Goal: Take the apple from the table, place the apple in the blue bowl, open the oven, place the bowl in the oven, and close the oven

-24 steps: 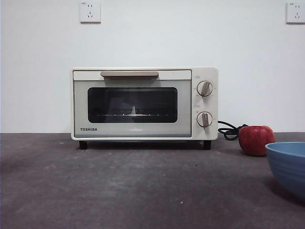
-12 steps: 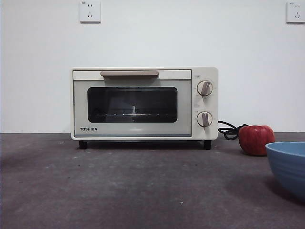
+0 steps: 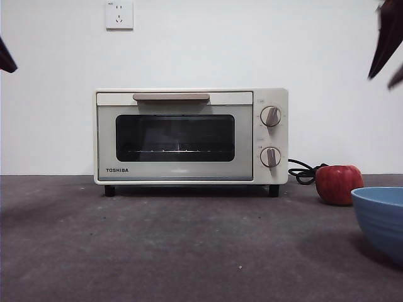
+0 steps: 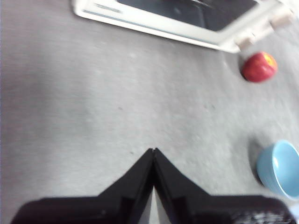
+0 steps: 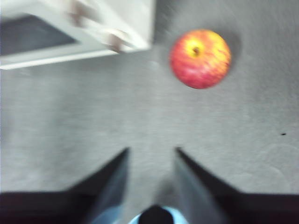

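The red apple point(image 3: 339, 184) rests on the table point(image 3: 189, 245) just right of the oven point(image 3: 189, 135), whose dark glass door is closed. The blue bowl point(image 3: 381, 220) stands nearer, cut by the right edge. High above the apple, my right gripper point(image 3: 380, 82) shows as black tips at the top right corner. In its wrist view the right gripper point(image 5: 152, 151) is open over bare table, the apple point(image 5: 201, 58) ahead of it. My left gripper point(image 4: 153, 151) is shut and holds nothing, far from the apple point(image 4: 259, 66) and the bowl point(image 4: 279, 169).
A black power cord point(image 3: 303, 172) lies coiled behind the apple, beside the oven. Two knobs point(image 3: 271, 116) sit on the oven's right panel. A white wall with a socket point(image 3: 119, 14) stands close behind. A black arm tip point(image 3: 5, 60) shows at the left edge.
Black arm tips have come into the front view at the top left and top right corners. The oven, apple and bowl have not moved.
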Robot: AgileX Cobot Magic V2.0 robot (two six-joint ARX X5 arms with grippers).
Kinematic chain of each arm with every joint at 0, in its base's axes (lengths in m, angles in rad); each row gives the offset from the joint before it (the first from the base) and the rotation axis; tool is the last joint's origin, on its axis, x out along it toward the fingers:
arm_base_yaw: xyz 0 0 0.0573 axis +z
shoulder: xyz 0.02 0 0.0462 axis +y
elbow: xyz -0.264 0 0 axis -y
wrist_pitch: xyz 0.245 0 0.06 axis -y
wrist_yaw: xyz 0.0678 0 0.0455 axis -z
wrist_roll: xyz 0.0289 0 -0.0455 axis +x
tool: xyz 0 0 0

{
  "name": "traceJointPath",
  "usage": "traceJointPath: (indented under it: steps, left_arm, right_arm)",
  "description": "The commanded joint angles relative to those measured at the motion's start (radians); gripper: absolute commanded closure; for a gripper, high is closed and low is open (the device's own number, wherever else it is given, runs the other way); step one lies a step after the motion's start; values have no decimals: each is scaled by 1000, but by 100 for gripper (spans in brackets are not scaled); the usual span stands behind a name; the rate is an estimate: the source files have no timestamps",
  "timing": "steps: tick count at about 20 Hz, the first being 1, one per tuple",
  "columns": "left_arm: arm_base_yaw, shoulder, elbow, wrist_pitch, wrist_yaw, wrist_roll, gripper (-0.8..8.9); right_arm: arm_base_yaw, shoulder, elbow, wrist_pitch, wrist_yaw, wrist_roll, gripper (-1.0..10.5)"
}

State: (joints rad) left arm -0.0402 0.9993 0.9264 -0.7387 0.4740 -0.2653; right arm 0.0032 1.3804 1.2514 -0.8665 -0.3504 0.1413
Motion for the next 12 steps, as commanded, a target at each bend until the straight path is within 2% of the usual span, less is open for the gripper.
traceJointPath:
  steps: [1,4,9,12]
  left_arm:
    - [-31,0,1,14,-3,15,817]
    - [-69,2,1,30,-3,15,817]
    - [-98,5,1,29,-32,57,817]
    - [-99,19,1,29,-32,61,818]
  right_arm:
    - [20,89,42,10,58,-31,530]
    - [49,190,93,41,167,-59,354]
    - [95,291,104,156,169,-100,342]
    - [114,340,104,200,196,-100,343]
